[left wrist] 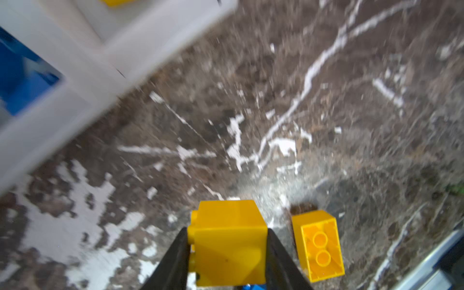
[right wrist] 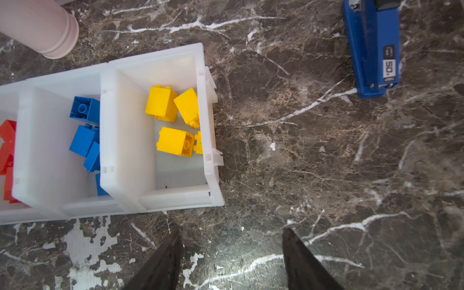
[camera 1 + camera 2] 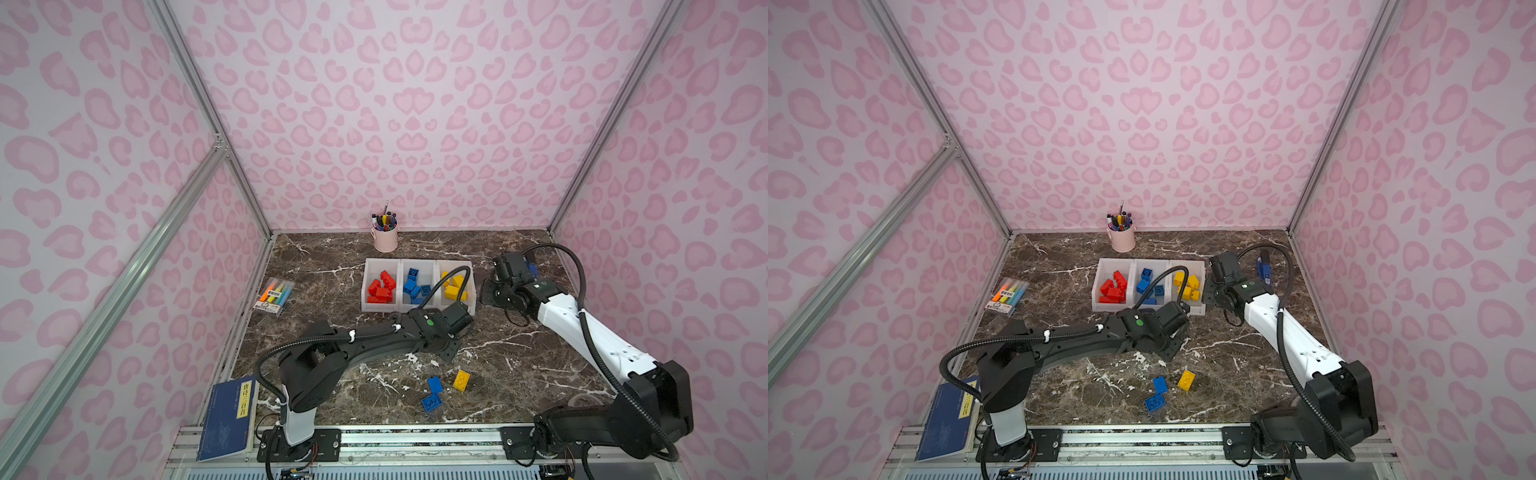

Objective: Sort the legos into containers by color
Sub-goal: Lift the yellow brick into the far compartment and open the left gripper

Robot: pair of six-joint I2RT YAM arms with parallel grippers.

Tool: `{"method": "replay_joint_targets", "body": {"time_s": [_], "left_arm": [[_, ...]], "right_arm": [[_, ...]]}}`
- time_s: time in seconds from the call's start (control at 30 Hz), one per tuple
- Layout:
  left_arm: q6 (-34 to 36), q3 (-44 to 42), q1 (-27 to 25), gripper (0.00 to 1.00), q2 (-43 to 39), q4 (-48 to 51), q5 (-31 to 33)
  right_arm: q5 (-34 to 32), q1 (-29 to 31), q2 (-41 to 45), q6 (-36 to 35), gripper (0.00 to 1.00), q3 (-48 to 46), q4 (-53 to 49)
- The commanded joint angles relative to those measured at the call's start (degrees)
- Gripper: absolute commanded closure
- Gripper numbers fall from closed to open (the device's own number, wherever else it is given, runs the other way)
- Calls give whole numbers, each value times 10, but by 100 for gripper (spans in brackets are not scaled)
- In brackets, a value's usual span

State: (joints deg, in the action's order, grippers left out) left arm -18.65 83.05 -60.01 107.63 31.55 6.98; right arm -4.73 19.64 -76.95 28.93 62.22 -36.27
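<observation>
My left gripper (image 1: 227, 232) is shut on a yellow lego (image 1: 228, 243), held above the marble in front of the containers (image 1: 75, 82). In both top views its fingers are hidden under the wrist (image 3: 434, 328). A second yellow lego (image 3: 461, 380) lies upside down on the table next to two blue legos (image 3: 435, 384) (image 3: 431, 402). The three joined white containers (image 3: 380, 308) hold red (image 3: 381, 286), blue (image 3: 415, 286) and yellow legos (image 2: 173, 118), one colour each. My right gripper (image 2: 231, 232) is open and empty, just right of the yellow bin (image 3: 487, 293).
A blue stapler (image 2: 371, 47) lies at the back right beside the right wrist. A pink pen cup (image 3: 385, 240) stands behind the bins. A highlighter pack (image 3: 274, 295) lies at the left, and a blue book (image 3: 228, 417) at the front-left corner.
</observation>
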Motion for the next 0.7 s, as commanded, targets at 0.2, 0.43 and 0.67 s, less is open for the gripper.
{"method": "replay_joint_targets", "body": {"time_s": [0.2,0.43,0.67], "left_arm": [[96,231,71,58,121,37,-3],[108,328,85,57,211,65,14],[92,325,100,41,220,52,19]], "right_arm": [[9,0,69,17,36,-59,-5],[9,0,104,27,36,-98,-5],[9,0,114,31,35,-103,-8]]}}
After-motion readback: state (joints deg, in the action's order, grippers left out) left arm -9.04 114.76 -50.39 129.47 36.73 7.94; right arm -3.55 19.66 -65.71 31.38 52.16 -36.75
